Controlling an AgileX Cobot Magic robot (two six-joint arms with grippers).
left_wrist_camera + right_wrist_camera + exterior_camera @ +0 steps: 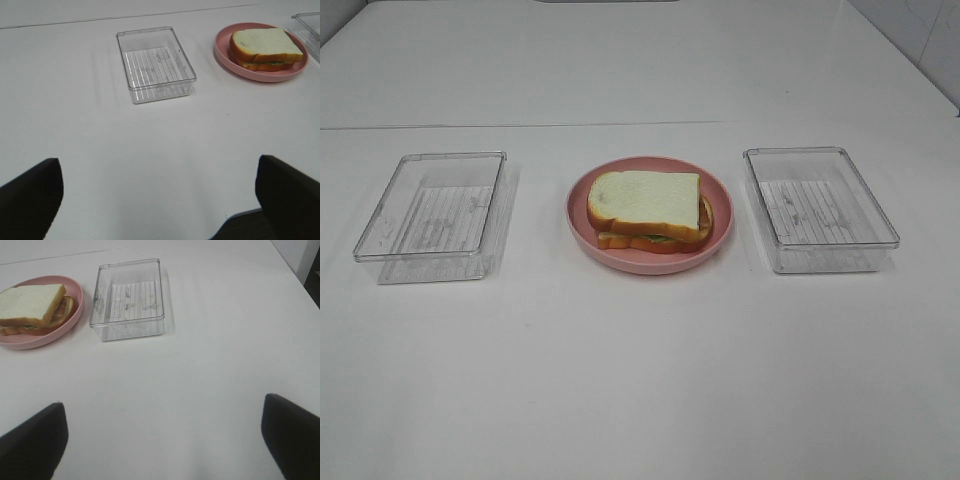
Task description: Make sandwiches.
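A stacked sandwich (649,209) lies on a round pink plate (582,222) in the middle of the white table. Its top is a white bread slice with an orange-brown crust; green lettuce and reddish filling peek out between the two slices. The sandwich (265,48) also shows in the left wrist view, and the sandwich (34,307) in the right wrist view. No arm appears in the exterior high view. My left gripper (160,200) hangs open over bare table, well short of the plate. My right gripper (162,440) is open too, nothing between its fingers.
A clear plastic tray (432,205) stands empty left of the plate, and a second clear tray (817,208) stands empty to its right. The table's front edge (245,214) shows close to the left gripper. A table seam runs across behind the trays.
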